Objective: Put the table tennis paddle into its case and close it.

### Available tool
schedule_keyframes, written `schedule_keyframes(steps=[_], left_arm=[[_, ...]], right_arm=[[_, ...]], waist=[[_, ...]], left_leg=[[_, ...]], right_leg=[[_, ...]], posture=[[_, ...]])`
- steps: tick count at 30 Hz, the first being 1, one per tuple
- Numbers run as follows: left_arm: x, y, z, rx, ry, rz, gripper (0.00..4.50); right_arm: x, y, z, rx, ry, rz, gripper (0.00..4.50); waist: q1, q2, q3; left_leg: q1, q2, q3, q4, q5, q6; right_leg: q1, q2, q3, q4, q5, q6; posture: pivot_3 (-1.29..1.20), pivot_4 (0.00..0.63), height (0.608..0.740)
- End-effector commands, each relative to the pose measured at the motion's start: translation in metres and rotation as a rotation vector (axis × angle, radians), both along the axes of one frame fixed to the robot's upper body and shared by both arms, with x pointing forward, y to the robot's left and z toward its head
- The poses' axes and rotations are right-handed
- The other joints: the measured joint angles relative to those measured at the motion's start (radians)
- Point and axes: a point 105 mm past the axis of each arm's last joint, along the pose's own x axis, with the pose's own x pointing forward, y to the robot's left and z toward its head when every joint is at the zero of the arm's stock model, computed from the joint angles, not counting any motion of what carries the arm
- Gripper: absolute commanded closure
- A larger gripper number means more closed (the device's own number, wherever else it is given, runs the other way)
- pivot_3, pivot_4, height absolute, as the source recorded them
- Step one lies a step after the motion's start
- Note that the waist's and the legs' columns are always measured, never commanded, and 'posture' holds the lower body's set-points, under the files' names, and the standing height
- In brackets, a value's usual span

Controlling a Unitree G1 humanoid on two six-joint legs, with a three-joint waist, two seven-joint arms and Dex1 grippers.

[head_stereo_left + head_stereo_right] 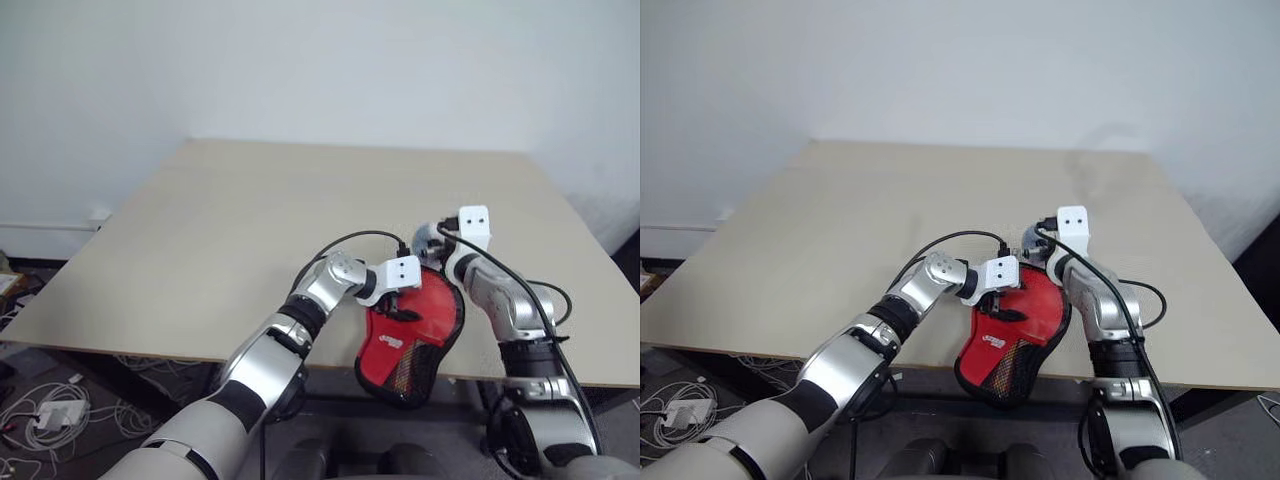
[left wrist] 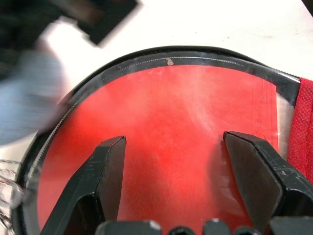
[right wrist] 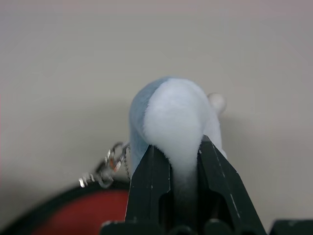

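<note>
Paddle, seen as a red face through the clear window, already lies inside the case, and the case is the landmark here. The right gripper has its two black fingers pinched tight on the grey plush ball just beyond the round end of the case; a small metal chain runs from the ball back toward the case's edge. The left gripper hovers over the window with its fingers spread wide apart, holding nothing; whether the tips press on the window cannot be told. The case lies at the near edge of the table, its narrow mesh end hanging past that edge.

The case looks soft and light, so it would likely slide or buckle if tugged without being pinned. The plush ball squashes easily and gives a good grip. The stiff paddle inside gives the window a firm backing, a sensible place to press down.
</note>
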Motion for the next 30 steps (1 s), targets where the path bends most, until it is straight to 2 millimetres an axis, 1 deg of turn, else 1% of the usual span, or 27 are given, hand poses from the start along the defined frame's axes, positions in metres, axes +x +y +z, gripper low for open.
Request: schedule_keyframes(steps=[1, 6, 8, 12, 17, 20, 25, 30], left_arm=[[-0.008, 0.026, -0.04, 0.142, 0.102, 0.062, 1.11], [-0.007, 0.031, -0.043, 0.144, 0.111, 0.083, 1.11], [-0.007, 0.032, -0.043, 0.142, 0.113, 0.094, 1.11], [-0.006, 0.035, -0.044, 0.143, 0.117, 0.105, 1.11], [-0.005, 0.037, -0.045, 0.145, 0.115, 0.121, 1.11], [-0.003, 0.036, -0.044, 0.141, 0.112, 0.134, 1.11], [-0.002, 0.035, -0.044, 0.14, 0.109, 0.14, 1.11], [-0.002, 0.033, -0.044, 0.139, 0.111, 0.143, 1.11]], right_arm=[[0.017, -0.011, 0.029, -0.022, -0.122, -0.074, 4.41], [0.024, -0.008, 0.024, -0.065, -0.103, -0.061, 4.41], [0.024, -0.013, 0.02, -0.096, -0.092, -0.058, 4.41], [0.022, -0.03, 0.017, -0.116, -0.089, -0.091, 4.41], [0.011, -0.07, 0.026, -0.148, -0.093, -0.156, 4.41], [-0.004, -0.089, 0.03, -0.165, -0.088, -0.161, 4.41], [-0.036, -0.109, 0.033, -0.195, -0.054, -0.124, 4.41], [-0.066, -0.133, 0.035, -0.225, -0.004, -0.137, 4.41]], waist=[[0.0, 0.0, 0.0], [0.0, 0.0, 0.0], [-0.001, 0.0, 0.0], [-0.001, 0.0, 0.0], [0.0, 0.001, 0.0], [0.0, 0.001, 0.0], [0.002, 0.001, 0.0], [0.002, 0.001, 0.001]], left_leg=[[0.001, 0.0, 0.0, -0.001, 0.0, 0.0], [0.005, 0.0, 0.0, -0.002, 0.0, 0.0], [0.006, 0.0, 0.0, -0.003, 0.0, 0.0], [0.006, 0.0, 0.0, -0.003, 0.0, 0.0], [0.005, 0.0, 0.0, -0.003, 0.0, 0.0], [0.005, 0.0, 0.0, -0.003, 0.0, 0.0], [0.004, 0.0, 0.0, -0.003, 0.0, 0.0], [0.003, 0.0, 0.0, -0.002, -0.001, 0.002]], right_leg=[[0.001, 0.0, 0.0, -0.001, 0.0, 0.0], [0.004, 0.0, 0.0, -0.002, 0.0, 0.0], [0.005, 0.0, 0.001, -0.002, 0.0, 0.0], [0.005, 0.0, 0.001, -0.002, 0.0, 0.0], [0.005, -0.001, 0.001, -0.003, 0.0, 0.0], [0.005, -0.001, 0.001, -0.003, 0.0, 0.0], [0.006, -0.003, 0.0, -0.004, -0.001, 0.001], [0.008, -0.004, -0.002, -0.005, -0.005, 0.008]], posture=[[0.0, 0.0, 0.74], [0.0, 0.0, 0.74], [0.0, 0.0, 0.74], [0.0, 0.0, 0.74], [0.0, 0.0, 0.74], [0.0, 0.0, 0.74], [0.0, 0.0, 0.74], [0.0, 0.0, 0.74]])
